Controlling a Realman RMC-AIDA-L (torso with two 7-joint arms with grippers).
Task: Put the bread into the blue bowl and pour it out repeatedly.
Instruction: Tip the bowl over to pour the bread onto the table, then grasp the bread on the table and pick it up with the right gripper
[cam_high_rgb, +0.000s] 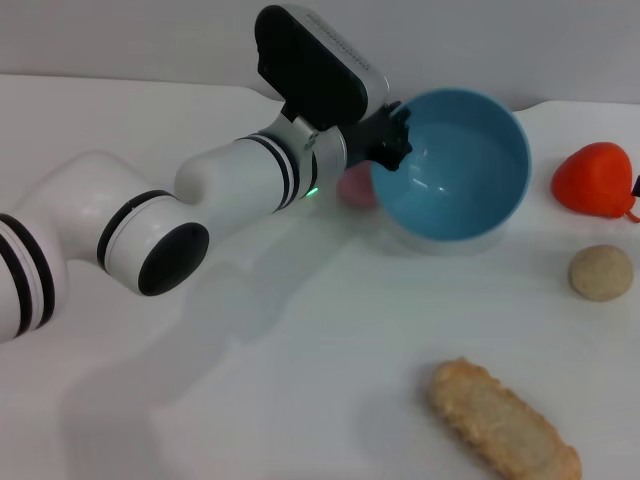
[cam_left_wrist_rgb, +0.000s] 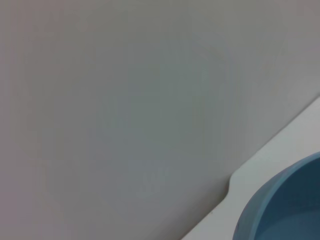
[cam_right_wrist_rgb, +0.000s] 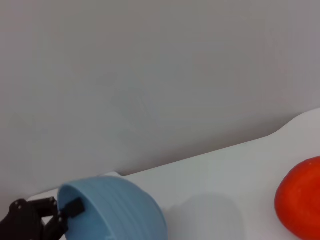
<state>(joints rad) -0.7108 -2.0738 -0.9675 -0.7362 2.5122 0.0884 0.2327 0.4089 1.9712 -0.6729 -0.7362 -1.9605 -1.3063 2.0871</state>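
Head view: left pincer (cam_high_rgb: 392, 140) clamped on tilted blue bowl's (cam_high_rgb: 460, 165) 9 o'clock rim, bowl light, glossy, likely slippery; bread (cam_high_rgb: 505, 422) on desk (cam_high_rgb: 300, 400) at 5 o'clock looks stiff, grab mid-length.

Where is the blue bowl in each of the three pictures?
Head view: the blue bowl is tipped up at upper centre-right, its rim held by the left gripper.
Left wrist view: only the bowl's rim shows, in the lower right corner.
Right wrist view: bowl at lower left, tipped.
Shared landmark: the white table.
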